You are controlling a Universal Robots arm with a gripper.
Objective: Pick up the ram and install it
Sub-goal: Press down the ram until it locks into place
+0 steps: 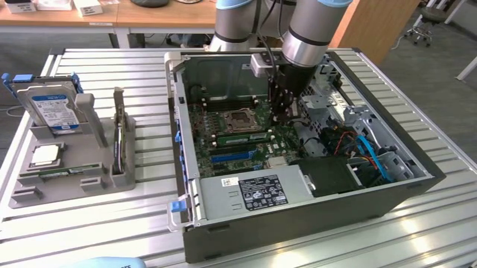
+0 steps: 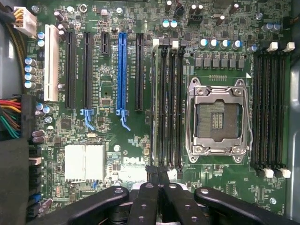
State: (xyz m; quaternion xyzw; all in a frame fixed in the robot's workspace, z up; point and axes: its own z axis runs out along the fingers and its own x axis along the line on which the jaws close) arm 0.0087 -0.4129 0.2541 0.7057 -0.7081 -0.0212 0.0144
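The ram point(image 1: 243, 135) is a long green stick standing on edge in a slot beside the open CPU socket point(image 1: 240, 118) on the motherboard. In the wrist view it is a thin pale edge point(image 2: 156, 103) in the outermost of the black slots next to the socket point(image 2: 216, 119). My gripper point(image 1: 282, 116) reaches down inside the computer case, just off the exterior view's right end of that slot bank. Its black fingertips point(image 2: 152, 171) are pressed together with nothing between them, directly over the end of the ram's slot.
The open case point(image 1: 186, 167) has metal walls, a power supply point(image 1: 257, 192) and drive cage with cables point(image 1: 358, 151) close around my arm. On the exterior view's left, a grey tray point(image 1: 111, 178) holds a hard drive point(image 1: 56, 109), a silver processor chip point(image 1: 46, 154) and another green stick point(image 1: 71, 170).
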